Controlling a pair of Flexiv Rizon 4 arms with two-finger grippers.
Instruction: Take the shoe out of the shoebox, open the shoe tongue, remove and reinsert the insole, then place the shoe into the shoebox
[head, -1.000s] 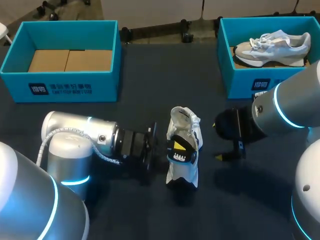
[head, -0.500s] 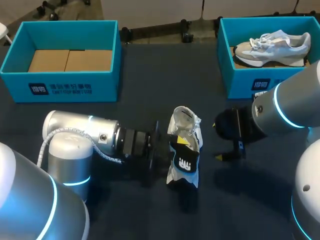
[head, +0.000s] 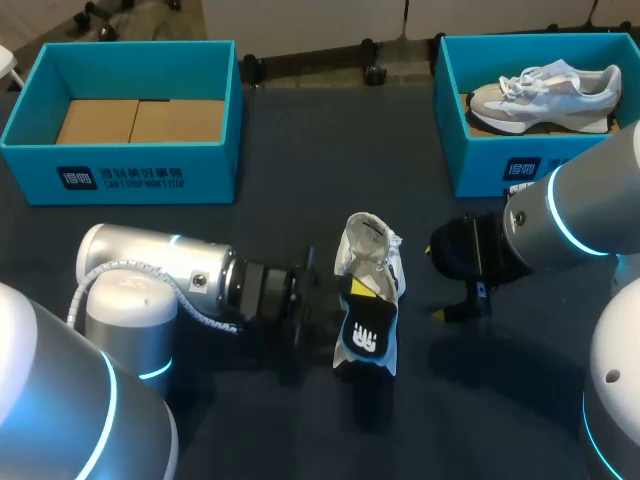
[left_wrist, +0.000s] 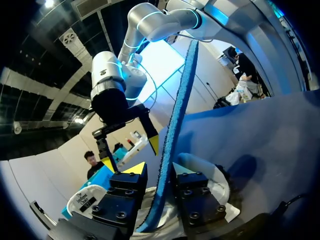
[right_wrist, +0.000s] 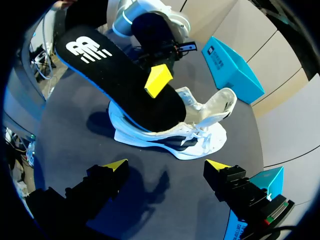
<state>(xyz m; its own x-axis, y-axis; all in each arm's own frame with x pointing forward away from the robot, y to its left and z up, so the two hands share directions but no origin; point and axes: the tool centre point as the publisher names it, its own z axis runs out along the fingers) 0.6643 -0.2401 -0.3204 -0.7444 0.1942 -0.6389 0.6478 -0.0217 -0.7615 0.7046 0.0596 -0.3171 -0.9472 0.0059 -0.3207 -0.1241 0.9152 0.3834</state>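
shoe (head: 375, 250) lengthwise near-to-far — insole (head: 364, 335) tilted

Dark worktop (head: 300, 150), teal box (head: 480, 165) at its far right corner, grey-and-white sneaker (head: 545, 95) inside that box, toe pointing left, sole toward the near wall.

dark table (head: 300, 150) | left shoebox (head: 120, 180) | right shoebox (head: 482, 165) | white shoe (head: 372, 250) at centre

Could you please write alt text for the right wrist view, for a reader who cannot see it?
The left gripper holds a black insole, one end raised, the other inside a white shoe on the dark table. The right gripper is open and empty, short of the shoe.
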